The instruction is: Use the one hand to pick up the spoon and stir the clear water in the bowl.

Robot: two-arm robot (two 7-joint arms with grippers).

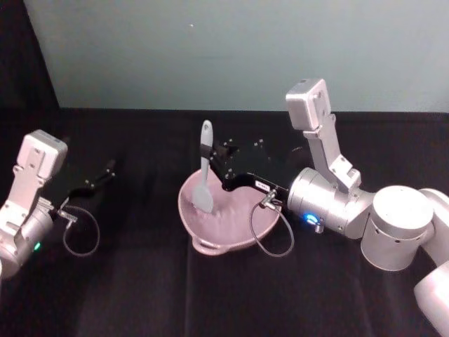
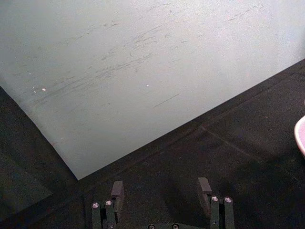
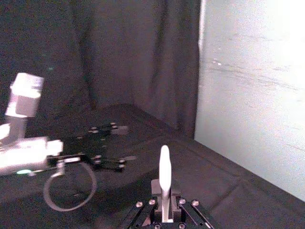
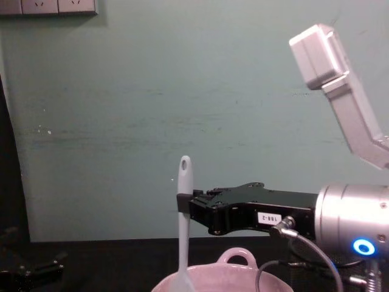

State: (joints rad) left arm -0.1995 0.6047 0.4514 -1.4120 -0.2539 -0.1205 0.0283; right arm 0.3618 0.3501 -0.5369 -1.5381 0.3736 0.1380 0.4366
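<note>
1. The right tool (image 1: 205, 151) comes in from the right of the head view and ends at the middle of the frame. Its black fingers are narrowed onto the spoon (image 1: 204, 179), clamping the handle a little below its top end.
2. The spoon stands nearly upright. A short stretch of handle sticks up above the tool, and the longer part hangs below it, with the head down inside the bowl (image 1: 235, 228), toward the bowl's left side.
3. In the chest view the right tool (image 4: 182, 201) enters from the right at mid-height. The spoon (image 4: 183, 243) makes a vertical line left of centre, with its oval hole just above the fingers and its head dropping behind the rim of the bowl (image 4: 231, 281) at the bottom edge.
4. In the right wrist view the spoon (image 3: 164, 164) rises from between the fingers of the right tool (image 3: 164, 191) at bottom centre.
5. The bowl sits on the black worktop (image 1: 140, 281) at the centre of the head view, directly under the right tool. Whether the spoon's head touches the clear water cannot be told.
6. The left tool (image 1: 106, 170) is at the left of the head view, well apart from the bowl. In the left wrist view its fingers (image 2: 116, 191) stand wide apart at the bottom edge with nothing between them.
</note>
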